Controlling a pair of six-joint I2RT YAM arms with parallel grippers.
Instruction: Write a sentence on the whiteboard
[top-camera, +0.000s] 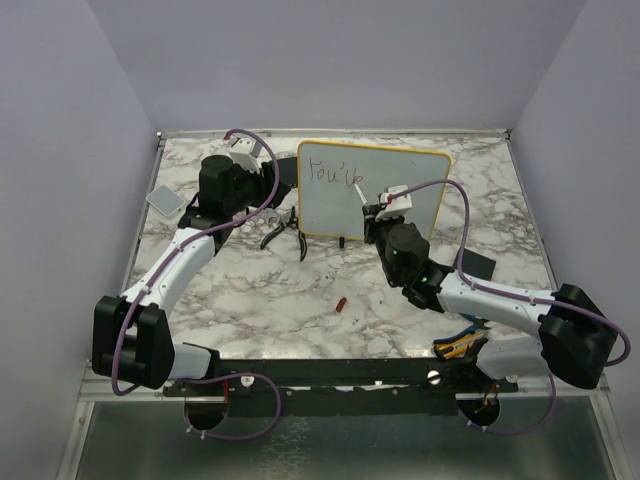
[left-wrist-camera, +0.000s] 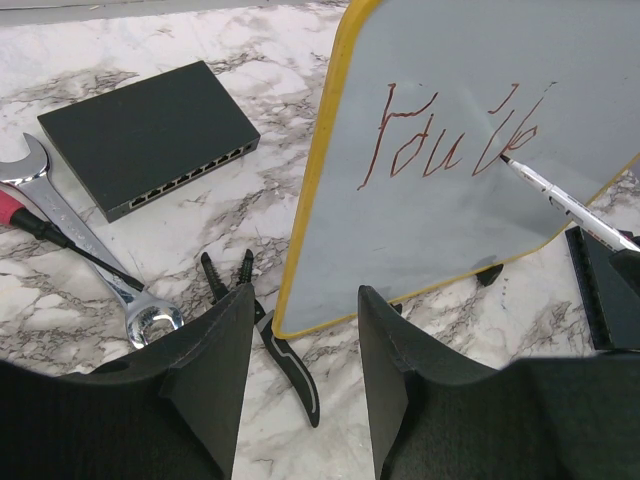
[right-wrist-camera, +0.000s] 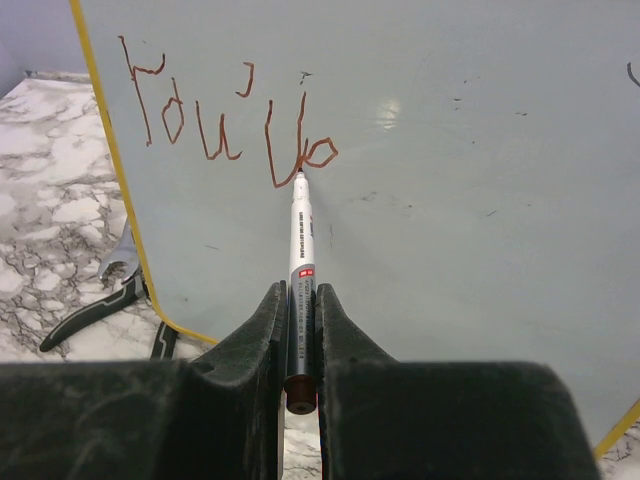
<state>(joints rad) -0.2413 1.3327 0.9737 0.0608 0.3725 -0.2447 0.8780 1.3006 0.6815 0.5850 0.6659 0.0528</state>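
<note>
Toward the far middle of the marbled worktop (top-camera: 250, 290) the whiteboard (top-camera: 330, 212) stands on its black feet, leaning back, its face to the arms. Near its upper left corner runs the sentence (top-camera: 335, 172), so far one line of reddish-brown strokes reading roughly "You've". The right gripper (right-wrist-camera: 300, 292) is clenched on a white marker (right-wrist-camera: 302, 235), whose tip touches the board at the foot of the last letters. The left gripper (left-wrist-camera: 305, 292) is released, its fingers apart and grasping nothing, with the board's lower left corner showing beyond them. Left of the board lie a flat black box (left-wrist-camera: 150, 130), a wrench (left-wrist-camera: 60, 208), a red-handled screwdriver (left-wrist-camera: 10, 205) with its shaft across the wrench, and black-handled pliers (left-wrist-camera: 290, 365). A small red piece (top-camera: 341, 303) lies alone nearer the arm bases.
</note>
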